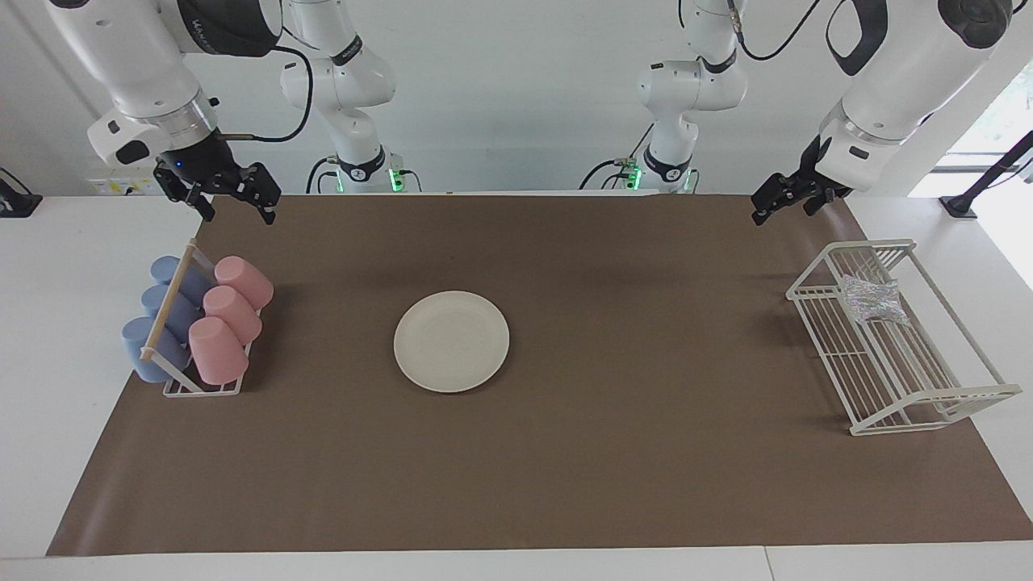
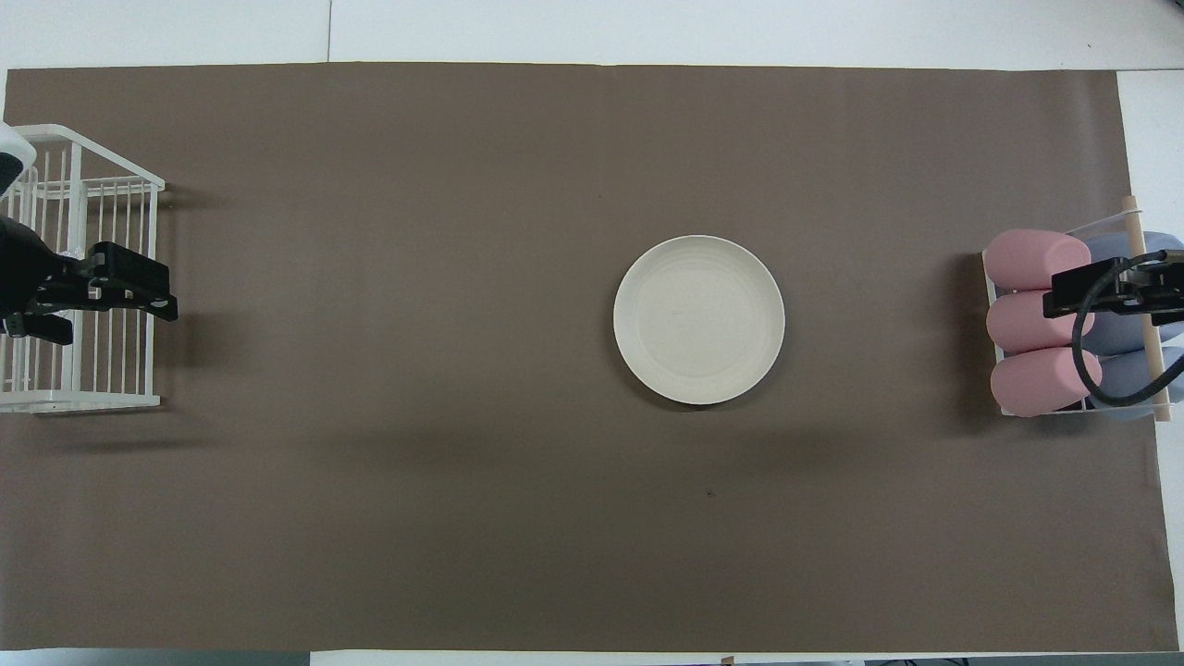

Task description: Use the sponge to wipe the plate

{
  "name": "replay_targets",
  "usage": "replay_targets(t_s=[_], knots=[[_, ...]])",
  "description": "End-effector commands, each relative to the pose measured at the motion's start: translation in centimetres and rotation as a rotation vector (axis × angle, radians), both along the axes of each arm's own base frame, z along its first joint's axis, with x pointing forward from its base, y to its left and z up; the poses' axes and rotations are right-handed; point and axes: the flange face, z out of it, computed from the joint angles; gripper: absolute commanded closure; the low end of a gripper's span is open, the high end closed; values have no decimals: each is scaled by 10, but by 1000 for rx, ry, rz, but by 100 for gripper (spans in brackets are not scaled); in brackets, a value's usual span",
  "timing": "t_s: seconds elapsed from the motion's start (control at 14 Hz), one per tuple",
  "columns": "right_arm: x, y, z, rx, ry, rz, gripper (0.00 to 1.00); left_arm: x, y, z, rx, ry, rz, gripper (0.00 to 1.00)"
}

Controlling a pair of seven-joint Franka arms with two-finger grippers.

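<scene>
Both my hands hang empty with fingers spread — the left hand (image 1: 781,206) up over the wire rack (image 1: 936,403), the right hand (image 1: 234,200) up by the cup rack (image 1: 202,389). The sponge (image 1: 870,299) lies untouched in the wire rack, the plate (image 1: 451,341) sits bare mid-counter, well apart from it. Nothing is done yet — fetching and wiping both remain.

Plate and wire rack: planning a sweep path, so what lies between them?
Nothing; only bare brown mat between plate and wire rack, clearest in the facing view.
</scene>
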Motion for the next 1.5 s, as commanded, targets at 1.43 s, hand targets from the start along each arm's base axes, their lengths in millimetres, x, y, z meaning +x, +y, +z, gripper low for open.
replay_targets(t_s=[1.43], knots=[[-17, 121, 12, 63, 127, -1040, 0, 37, 0, -144, 683, 45, -147, 0]])
